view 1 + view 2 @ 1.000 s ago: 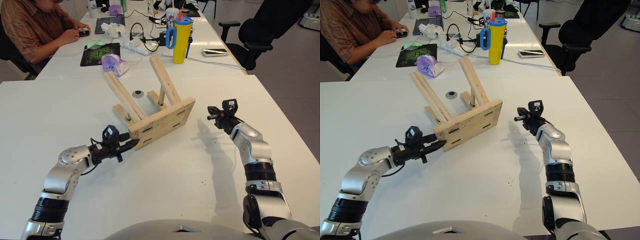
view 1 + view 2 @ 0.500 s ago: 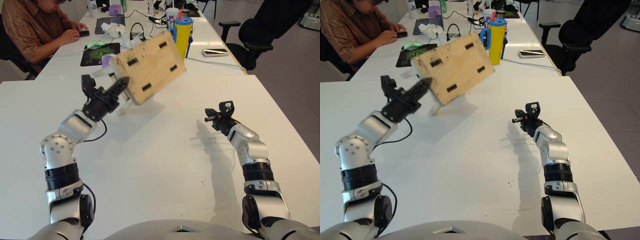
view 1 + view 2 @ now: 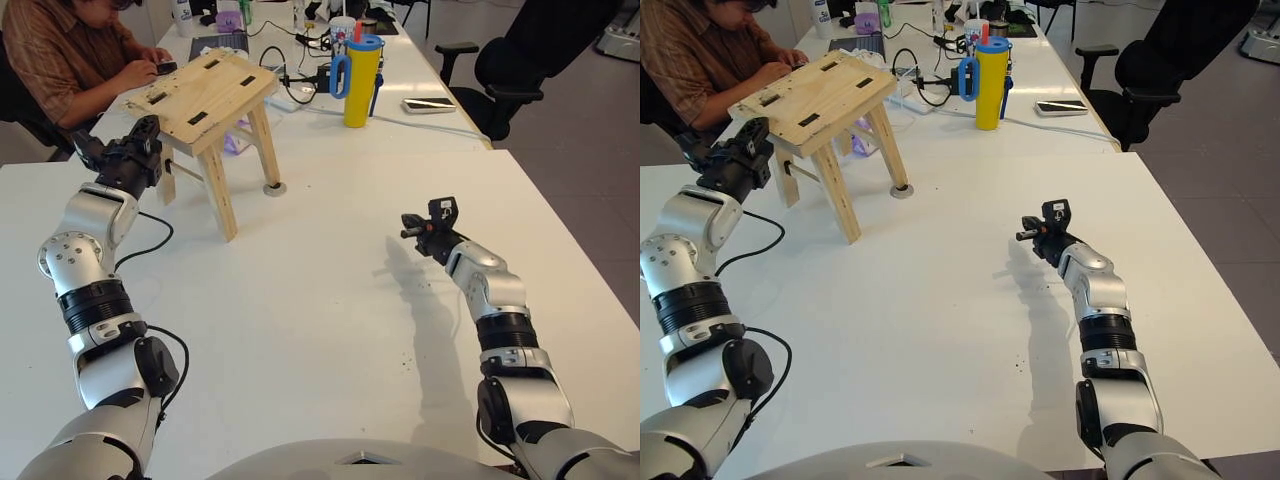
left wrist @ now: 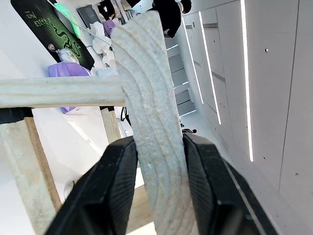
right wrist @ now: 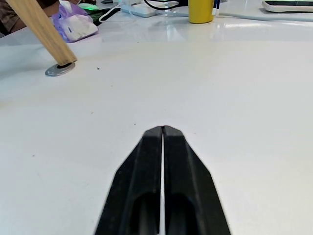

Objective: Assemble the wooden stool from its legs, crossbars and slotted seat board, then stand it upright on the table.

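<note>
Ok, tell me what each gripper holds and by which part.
The left gripper clamps the wooden stool by the edge of its seat board. The right gripper is shut on nothing.

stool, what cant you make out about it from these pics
- Stool far leg: head views, mostly hidden behind nearer legs, so its foot on the table can't be checked.
- Joints under the seat: covered by the board.
- Left gripper: left wrist view crops the wood it clamps; leg or seat edge unclear.
</note>
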`<state>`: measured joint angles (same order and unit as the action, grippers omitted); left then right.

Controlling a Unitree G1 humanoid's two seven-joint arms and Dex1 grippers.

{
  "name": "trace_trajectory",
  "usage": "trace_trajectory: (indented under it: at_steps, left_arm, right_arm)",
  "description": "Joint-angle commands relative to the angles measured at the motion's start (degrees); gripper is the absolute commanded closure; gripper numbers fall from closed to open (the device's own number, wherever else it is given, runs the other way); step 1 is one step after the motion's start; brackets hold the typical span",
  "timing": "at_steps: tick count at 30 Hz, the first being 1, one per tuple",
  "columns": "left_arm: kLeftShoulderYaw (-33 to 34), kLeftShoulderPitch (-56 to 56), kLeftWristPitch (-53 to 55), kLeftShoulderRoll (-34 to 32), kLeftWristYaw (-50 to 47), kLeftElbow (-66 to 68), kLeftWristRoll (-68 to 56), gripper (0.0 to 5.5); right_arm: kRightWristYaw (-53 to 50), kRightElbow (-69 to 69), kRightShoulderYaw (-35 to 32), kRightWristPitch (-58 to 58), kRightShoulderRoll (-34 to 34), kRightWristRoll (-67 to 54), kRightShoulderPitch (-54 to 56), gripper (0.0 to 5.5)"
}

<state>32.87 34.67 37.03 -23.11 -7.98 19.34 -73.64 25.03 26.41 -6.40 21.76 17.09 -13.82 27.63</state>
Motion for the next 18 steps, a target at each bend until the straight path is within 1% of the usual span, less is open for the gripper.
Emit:
trace_trajectory:
  at_steps: [1, 4, 7, 9, 12, 14, 16, 18]
  left_arm:
    - [4.3, -7.17, -1.77, 5.03, -1.97, 2.41, 0.51, 2.98]
    - [7.82, -6.9, -4.96, 7.27, 0.09, 0.24, -2.24, 2.44]
    - [9.77, -10.28, -5.91, 9.53, 3.9, -5.34, -4.76, 2.07]
    - [8.7, -15.5, -4.41, 10.64, 7.6, -9.27, -4.26, 1.75]
    - [6.4, -23.3, -4.18, 12.64, 13.37, -14.73, -1.83, 1.63]
    - [2.49, -27.5, -4.09, 12.59, 18.3, -18.4, 1.92, 1.63]
    - [-5.87, -30.56, -3.77, 10.4, 25.86, -23.79, 8.6, 1.63]
    - [-15.82, -31.53, -4.8, 7.01, 33.55, -28.83, 16.9, 1.63]
  right_arm:
    - [0.91, 1.51, 0.92, -0.33, 0.46, 1.06, 1.33, 5.5]
    - [1.46, 2.42, 1.15, -0.64, 0.65, 1.37, 1.71, 5.5]
    - [2.17, 2.92, 1.3, -0.81, 0.72, 1.72, 1.85, 5.5]
    - [2.46, 3.13, 1.25, -0.89, 0.85, 1.94, 1.89, 5.5]
    - [2.83, 3.23, 0.96, -0.94, 1.12, 2.03, 1.89, 5.5]
    - [3.04, 3.33, 0.86, -0.96, 1.26, 2.06, 1.92, 5.5]
    - [3.19, 3.7, 0.85, -1.19, 1.43, 2.24, 2.03, 5.5]
    - [3.22, 4.51, 1.14, -1.69, 1.56, 2.69, 2.35, 5.5]
